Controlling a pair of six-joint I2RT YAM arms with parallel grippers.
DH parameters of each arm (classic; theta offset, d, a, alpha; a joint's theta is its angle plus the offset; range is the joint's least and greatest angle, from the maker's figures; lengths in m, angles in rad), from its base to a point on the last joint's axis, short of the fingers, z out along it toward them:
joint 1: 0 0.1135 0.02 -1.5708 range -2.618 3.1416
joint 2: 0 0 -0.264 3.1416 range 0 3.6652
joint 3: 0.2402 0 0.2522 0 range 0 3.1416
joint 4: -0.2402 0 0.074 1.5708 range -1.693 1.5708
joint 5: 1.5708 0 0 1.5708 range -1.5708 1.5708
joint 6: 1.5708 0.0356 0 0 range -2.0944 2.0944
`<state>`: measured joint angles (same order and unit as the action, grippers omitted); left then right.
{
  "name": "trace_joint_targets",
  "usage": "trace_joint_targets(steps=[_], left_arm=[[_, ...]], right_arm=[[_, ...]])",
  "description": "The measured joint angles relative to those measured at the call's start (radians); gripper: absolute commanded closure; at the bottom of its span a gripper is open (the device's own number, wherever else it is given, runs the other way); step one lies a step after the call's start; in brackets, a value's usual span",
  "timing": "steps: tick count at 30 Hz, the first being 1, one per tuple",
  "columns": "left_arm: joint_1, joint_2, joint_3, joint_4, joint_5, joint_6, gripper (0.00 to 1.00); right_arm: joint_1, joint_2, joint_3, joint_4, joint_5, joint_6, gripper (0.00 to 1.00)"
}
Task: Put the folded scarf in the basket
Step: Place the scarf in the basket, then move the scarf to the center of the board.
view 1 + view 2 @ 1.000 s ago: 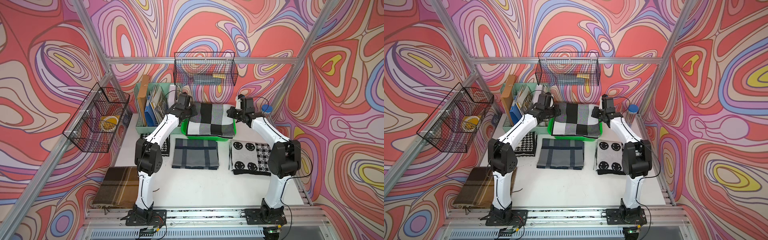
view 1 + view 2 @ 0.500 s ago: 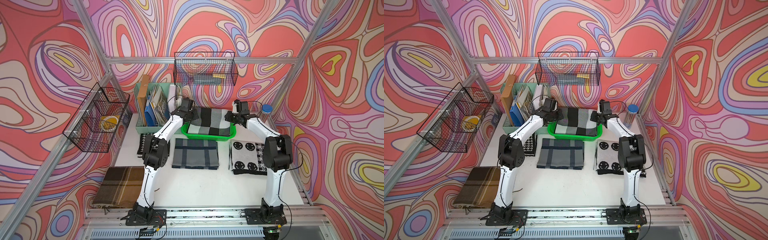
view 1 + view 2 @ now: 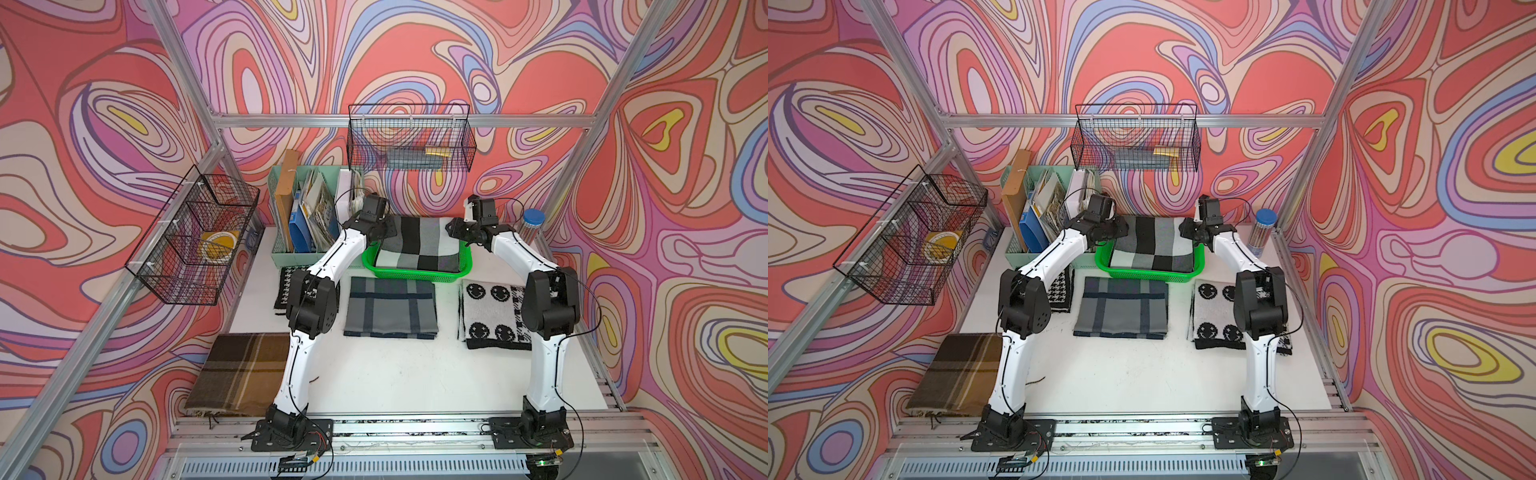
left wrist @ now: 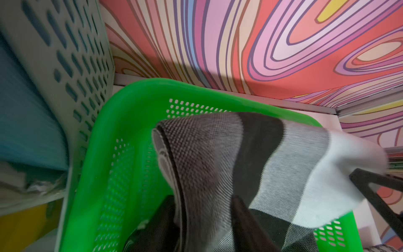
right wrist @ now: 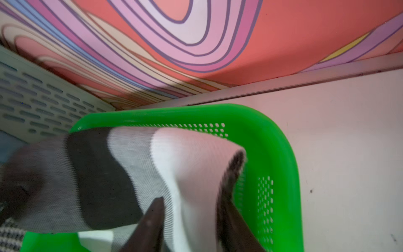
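- While both arms reach to the far end of the table [image 3: 395, 374], the folded scarf [image 3: 419, 245], checked in black, grey and white, lies in the green basket [image 3: 415, 275], its far end hiding the far rim.
- The left gripper [image 3: 386, 232] sits at the scarf's left side, jaws parted, cloth between them.
- The right gripper [image 3: 454, 229] sits at the right side, jaws likewise parted around cloth.
- Just near of the basket lies a grey plaid scarf [image 3: 390, 307].

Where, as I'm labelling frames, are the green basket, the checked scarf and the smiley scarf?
green basket [image 3: 415, 276], a top view, front rim
checked scarf [image 3: 419, 245], a top view, cloth's middle
smiley scarf [image 3: 490, 311], a top view, grey centre
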<state>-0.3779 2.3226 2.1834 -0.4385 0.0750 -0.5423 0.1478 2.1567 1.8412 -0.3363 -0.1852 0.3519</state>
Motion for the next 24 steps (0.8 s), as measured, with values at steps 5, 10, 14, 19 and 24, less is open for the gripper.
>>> trace_joint_targets(steps=[5,10,14,19,24], left_arm=[[0.003,-0.015,0.018,-0.001,0.009,-0.007,0.13],[-0.002,-0.079,0.016,-0.014,0.058,-0.027,0.13],[-0.022,-0.228,-0.069,-0.009,0.095,-0.042,0.02],[-0.114,-0.522,-0.365,0.060,0.087,-0.067,0.01],[-0.230,-0.758,-0.721,0.163,0.066,-0.108,0.01]], right_arm=[[-0.005,-0.009,0.030,-0.019,-0.003,-0.004,0.36],[-0.005,-0.085,-0.006,-0.053,-0.001,0.003,0.36],[-0.005,-0.268,-0.140,-0.078,0.005,0.019,0.36],[-0.005,-0.562,-0.367,-0.119,0.013,0.050,0.36],[-0.003,-0.802,-0.635,-0.171,0.005,0.071,0.36]])
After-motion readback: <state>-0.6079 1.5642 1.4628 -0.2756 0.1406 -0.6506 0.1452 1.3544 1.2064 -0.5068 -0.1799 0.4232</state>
